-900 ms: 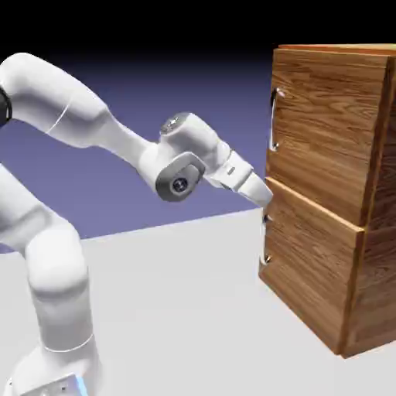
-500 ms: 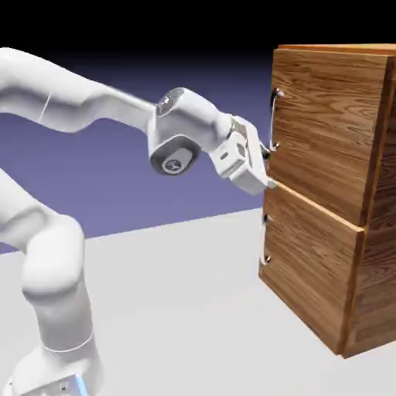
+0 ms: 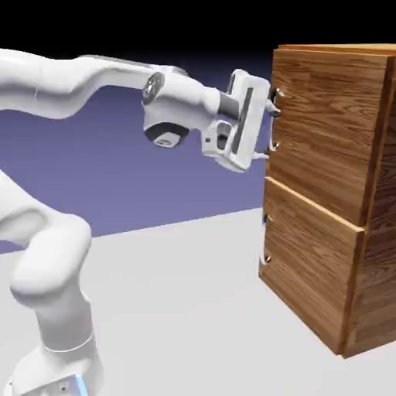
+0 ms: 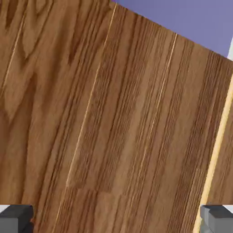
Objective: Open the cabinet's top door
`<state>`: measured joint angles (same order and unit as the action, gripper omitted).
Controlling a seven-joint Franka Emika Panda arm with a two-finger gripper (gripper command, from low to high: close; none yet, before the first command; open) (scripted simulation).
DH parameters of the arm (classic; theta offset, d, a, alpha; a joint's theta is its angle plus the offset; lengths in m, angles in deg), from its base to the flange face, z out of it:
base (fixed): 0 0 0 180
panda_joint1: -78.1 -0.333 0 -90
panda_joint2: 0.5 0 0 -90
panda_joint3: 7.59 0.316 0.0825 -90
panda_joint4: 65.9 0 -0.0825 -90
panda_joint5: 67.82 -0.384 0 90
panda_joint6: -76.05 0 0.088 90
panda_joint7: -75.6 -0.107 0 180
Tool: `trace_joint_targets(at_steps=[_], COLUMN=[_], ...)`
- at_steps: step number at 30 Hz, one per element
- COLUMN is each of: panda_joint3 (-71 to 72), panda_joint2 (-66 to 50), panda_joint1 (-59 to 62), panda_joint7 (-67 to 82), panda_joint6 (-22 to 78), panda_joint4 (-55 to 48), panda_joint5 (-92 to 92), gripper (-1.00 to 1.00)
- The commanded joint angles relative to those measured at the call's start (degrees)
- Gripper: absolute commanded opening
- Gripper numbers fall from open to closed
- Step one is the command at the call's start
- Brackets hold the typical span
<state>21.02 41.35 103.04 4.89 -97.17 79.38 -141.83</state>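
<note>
The cabinet (image 3: 377,232) of brown wood grain stands at the exterior view's right. Its top door (image 3: 329,128) sits flush and carries a vertical silver bar handle (image 3: 274,120) near its left edge. My gripper (image 3: 267,128) is level with that handle, just left of it and facing the door, jaws open wide. Whether the fingers touch the bar I cannot tell. In the hand view the door's wood (image 4: 113,113) fills the picture. The two grey fingertips (image 4: 16,218) sit far apart at the bottom corners with nothing between them. The handle is not seen there.
The shorter lower panel (image 3: 309,267) with its own small handle (image 3: 265,240) lies below the top door. The grey tabletop (image 3: 178,309) stretches in front of the cabinet. A pale panel edge (image 4: 217,141) and blue backdrop (image 4: 195,22) show in the hand view.
The hand has risen from the seam between the two panels to the top door's handle height and has turned to face the door. The jaws stay open.
</note>
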Motion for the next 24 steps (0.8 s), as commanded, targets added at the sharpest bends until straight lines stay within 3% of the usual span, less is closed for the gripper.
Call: trace_joint_targets(at_steps=[1, 24], panda_joint3=[1.0, 23.1], panda_joint2=[0.3, 7.4], panda_joint1=[0.9, 20.7], panda_joint7=[-1.0, -22.8], panda_joint6=[0.0, 0.6], panda_joint4=[-0.5, -12.7], panda_joint5=[-2.5, -59.8], gripper=[0.00, 0.00])
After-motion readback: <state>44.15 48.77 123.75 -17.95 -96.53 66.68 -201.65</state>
